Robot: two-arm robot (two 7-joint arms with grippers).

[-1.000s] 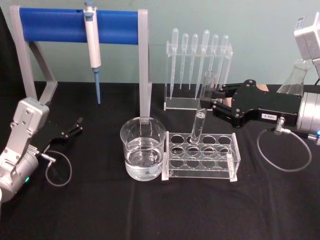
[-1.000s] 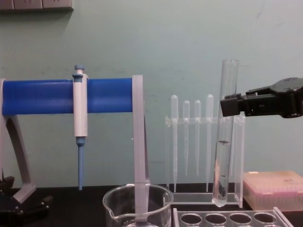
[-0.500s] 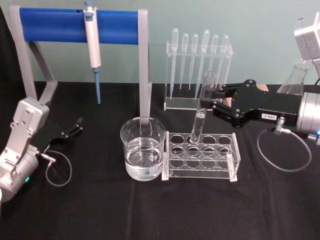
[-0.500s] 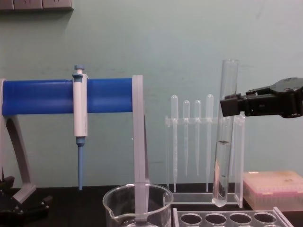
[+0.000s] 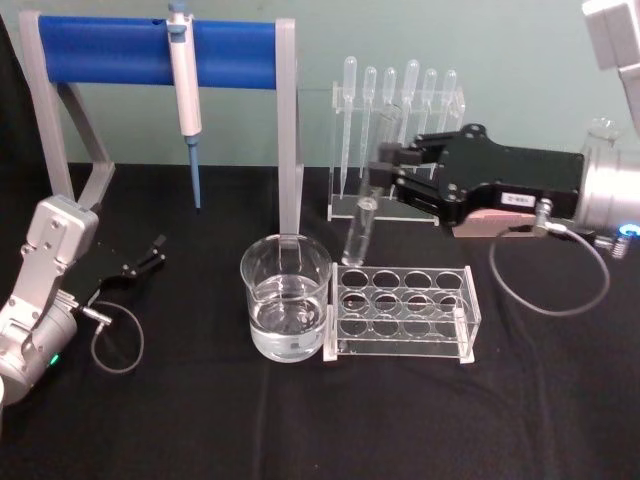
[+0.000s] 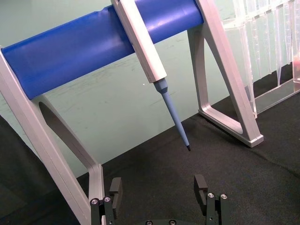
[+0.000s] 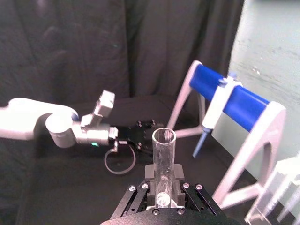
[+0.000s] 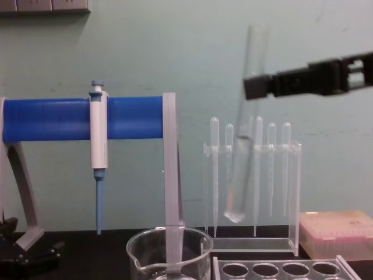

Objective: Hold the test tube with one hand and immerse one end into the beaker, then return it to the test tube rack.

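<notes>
- While the beaker (image 5: 286, 298) stands nearest the robot on the black surface (image 5: 300, 420), part filled with clear liquid and just beside the left end of the test tube rack (image 5: 400, 310), nothing covers its mouth.
- Left of the beaker and well apart from it, the left hand (image 5: 150, 252) rests low by the surface, fingers spread and empty.
- Over the rack's back edge, the test tube (image 5: 362, 225) hangs in the air, clear of every hole; the chest view puts its round bottom above the rack's top and the beaker's rim.
- Its long axis runs close to upright but tilted, with the closed bottom leaning left toward the beaker and the open rim leaning right.
- The right hand (image 5: 388, 168) reaches in from the right and pinches the tube on its upper part, fingers pressed against the glass and the rim standing proud of them.
- Judging by this, the coming move turns on one offset: the beaker lies left of the tube's bottom and nearer the robot, so the right arm, already holding the tube and the closer of the two, would need to carry it left and toward the robot, then lower it.
- Farthest back, a row of plastic pipettes (image 5: 400, 100) stands in a clear holder.
</notes>
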